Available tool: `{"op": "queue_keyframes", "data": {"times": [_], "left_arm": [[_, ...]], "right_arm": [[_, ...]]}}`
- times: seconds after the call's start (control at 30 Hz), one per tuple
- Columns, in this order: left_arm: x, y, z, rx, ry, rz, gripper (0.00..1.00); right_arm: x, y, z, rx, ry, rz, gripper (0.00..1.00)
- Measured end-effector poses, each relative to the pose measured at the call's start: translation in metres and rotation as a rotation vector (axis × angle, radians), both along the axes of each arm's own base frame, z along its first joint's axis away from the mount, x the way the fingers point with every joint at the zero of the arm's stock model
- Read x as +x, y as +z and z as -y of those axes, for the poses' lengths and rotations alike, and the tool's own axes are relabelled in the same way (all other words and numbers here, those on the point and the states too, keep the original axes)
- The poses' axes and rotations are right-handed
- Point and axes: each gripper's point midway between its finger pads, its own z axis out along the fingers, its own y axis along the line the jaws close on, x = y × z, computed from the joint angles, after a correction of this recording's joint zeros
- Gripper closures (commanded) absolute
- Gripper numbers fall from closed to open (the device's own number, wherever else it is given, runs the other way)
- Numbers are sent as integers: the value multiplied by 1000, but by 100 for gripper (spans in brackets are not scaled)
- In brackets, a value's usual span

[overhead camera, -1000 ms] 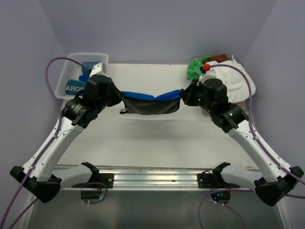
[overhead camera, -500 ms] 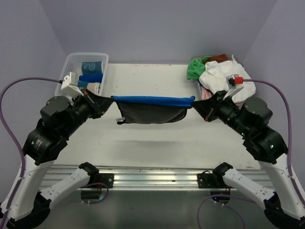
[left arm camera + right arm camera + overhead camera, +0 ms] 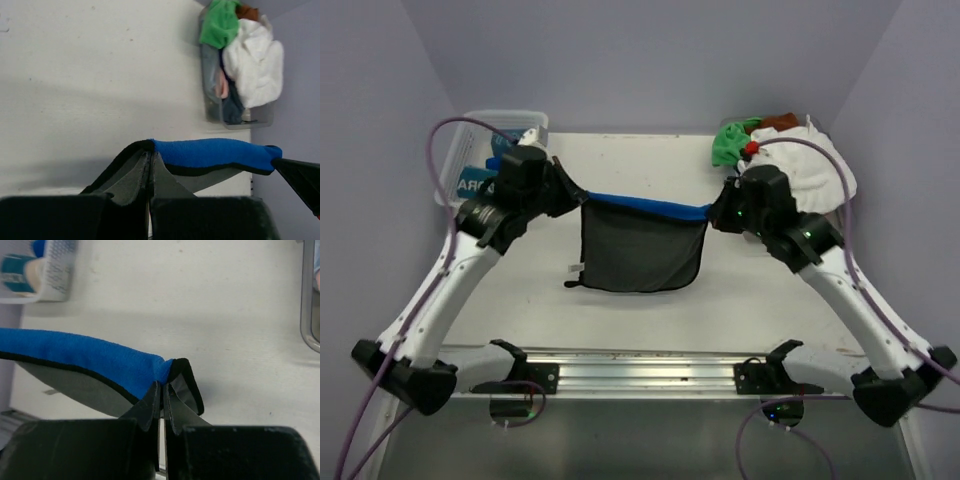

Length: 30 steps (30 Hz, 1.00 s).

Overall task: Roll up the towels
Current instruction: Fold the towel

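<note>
Tabletop [image 3: 640, 160] under your 2 arms is matte white with faint scuffs, boxed in by plain lavender walls [image 3: 640, 60]. A ribbed aluminium rail [image 3: 640, 372] runs along its near edge between the arm bases.

Your royal blue towel [image 3: 642, 250] hangs over the middle of the tabletop, stretched by its 2 upper corners. It is soft fleece: the top edge rolls over into a bright blue band, while the side facing you is dark grey with a black hem. A small white tag [image 3: 575, 268] sticks out at its lower left corner. You cannot tell whether the bottom edge touches the tabletop.

Your left end effector [image 3: 568, 190] is clenched on the towel's left corner, fingers pressed together with the cloth pinched between them. Your right end effector [image 3: 718, 212] is clamped the same way on the right corner.

At the far left corner, just behind your left arm, sits a clear plastic mesh basket [image 3: 470, 125] holding a rolled teal and beige towel [image 3: 17, 270]. At the far right corner a grey bin [image 3: 240, 122] is heaped with loose towels: a fluffy white towel [image 3: 810, 165], a green towel [image 3: 728, 145] and a pink towel [image 3: 222, 85]. Purple cables [image 3: 445, 140] loop off both wrists.
</note>
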Motion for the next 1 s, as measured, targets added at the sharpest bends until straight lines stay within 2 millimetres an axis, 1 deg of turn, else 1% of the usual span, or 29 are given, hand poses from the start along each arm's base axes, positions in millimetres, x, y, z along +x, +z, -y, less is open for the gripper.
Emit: {"op": "queue_keyframes", "data": {"times": [0.07,0.17,0.23,0.3,0.33,0.37,0.4,0.47,0.5,0.57,0.63,0.7,0.77,0.8,0.9,0.97,1.0], "left_arm": [[33,-46,-3,54,26,-102,100],[74,-123,-22,113,65,-270,100],[95,-163,-34,139,87,-352,100],[113,-199,-43,168,94,-430,100],[121,-212,-44,180,91,-457,100],[127,-222,-44,192,85,-474,100],[134,-231,-44,202,80,-488,100],[145,-240,-42,208,67,-494,100],[148,-243,-42,209,62,-495,100],[152,-244,-44,209,51,-494,100],[151,-242,-45,201,36,-490,100],[147,-242,-44,188,16,-481,100],[131,-244,-43,177,-7,-494,100],[119,-245,-42,168,-21,-499,100],[75,-249,-39,131,-68,-531,100],[53,-252,-39,115,-89,-547,100],[46,-253,-38,114,-95,-548,100]], "right_arm": [[29,-38,-8,-89,-28,-79,100],[75,-108,-22,-227,-46,-201,100],[97,-146,-27,-294,-49,-270,100],[121,-175,-34,-333,-50,-311,100],[132,-188,-36,-353,-51,-332,100],[145,-196,-39,-362,-53,-339,100],[156,-201,-42,-365,-54,-336,100],[177,-209,-45,-366,-62,-332,100],[181,-209,-44,-367,-66,-331,100],[184,-211,-42,-367,-65,-333,100],[181,-210,-40,-358,-61,-332,100],[168,-211,-38,-345,-44,-340,100],[143,-216,-33,-335,-18,-373,100],[130,-217,-31,-328,-2,-382,100],[94,-223,-27,-325,39,-417,100],[74,-227,-28,-322,69,-436,100],[67,-229,-29,-320,82,-444,100]]}}
